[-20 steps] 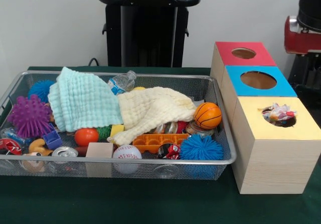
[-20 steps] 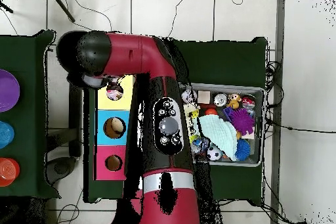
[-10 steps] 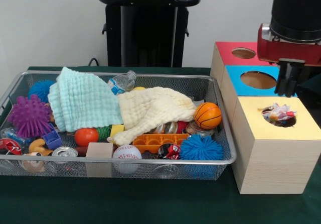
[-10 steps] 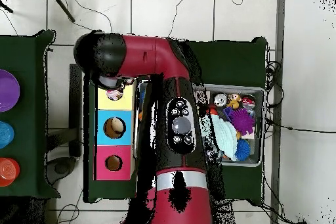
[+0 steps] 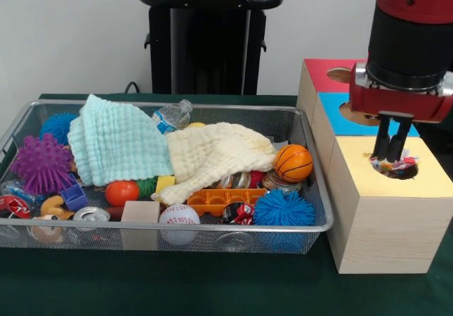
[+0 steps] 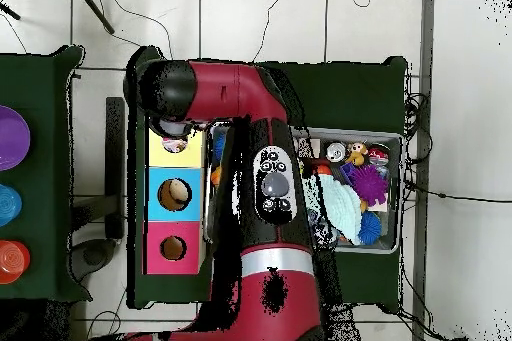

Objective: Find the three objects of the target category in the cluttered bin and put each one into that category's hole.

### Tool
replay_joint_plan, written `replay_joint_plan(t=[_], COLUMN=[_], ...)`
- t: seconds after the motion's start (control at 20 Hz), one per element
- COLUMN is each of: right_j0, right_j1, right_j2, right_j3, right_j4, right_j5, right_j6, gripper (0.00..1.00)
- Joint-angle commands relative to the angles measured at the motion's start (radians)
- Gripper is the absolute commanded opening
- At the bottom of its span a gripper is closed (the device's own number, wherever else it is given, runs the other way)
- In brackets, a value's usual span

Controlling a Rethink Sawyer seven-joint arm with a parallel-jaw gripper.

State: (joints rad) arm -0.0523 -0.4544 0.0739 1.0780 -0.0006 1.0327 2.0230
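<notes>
Hovering over the yellow-topped box [image 5: 388,210], I am holding my gripper [image 5: 390,144] with its two dark fingers drawn close together, nearly touching, their tips just above the round hole. Whether they are pinching anything I cannot tell; nothing shows plainly between them. Right under the tips a crinkled wrapper bundle [image 5: 395,163] is sitting in the mouth of the hole, partly sunk but still poking up above the rim. It is looking like shiny crumpled foil or plastic, mixed white, red and yellow, light and springy, so I am judging it may be catching on the edge rather than dropping through.

To finish this step well, I am thinking of staying centred over the opening and pressing straight down only gently, so the bundle slips in without being flicked onto the box top.

Beyond, the blue-topped box [image 5: 361,115] and red-topped box [image 5: 333,75] are standing in line behind, and the wire bin [image 5: 212,226] beside them is lying full of balls, cloths and cans.
</notes>
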Motion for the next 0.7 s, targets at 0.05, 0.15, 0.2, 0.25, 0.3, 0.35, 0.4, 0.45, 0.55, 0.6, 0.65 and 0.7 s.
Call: replay_joint_plan(t=[0.05,0.15,0.2,0.25,0.3,0.35,0.4,0.45,0.55,0.6,0.65,0.7], right_j0=[0.012,0.017,0.022,0.024,0.026,0.024,0.018,0.014,0.004,0.003,0.002,0.003], right_j1=[0.105,0.117,0.114,0.111,0.108,0.109,0.111,0.108,0.086,0.071,0.047,0.025], right_j2=[0.056,0.06,0.06,0.061,0.061,0.065,0.07,0.074,0.081,0.083,0.083,0.082], right_j3=[0.067,0.06,0.068,0.075,0.083,0.088,0.093,0.103,0.128,0.137,0.152,0.161], right_j4=[-0.032,-0.024,-0.021,-0.019,-0.017,-0.015,-0.012,-0.008,0.004,0.012,0.02,0.029], right_j5=[-0.078,-0.09,-0.098,-0.104,-0.109,-0.117,-0.125,-0.132,-0.122,-0.104,-0.08,-0.052], right_j6=[0.04,0.051,0.057,0.058,0.058,0.053,0.044,0.037,0.025,0.023,0.023,0.026], gripper=[0.0,0.0,0.0,0.0,0.0,0.0,0.0,0.0,0.0,0.0,0.0,0.0])
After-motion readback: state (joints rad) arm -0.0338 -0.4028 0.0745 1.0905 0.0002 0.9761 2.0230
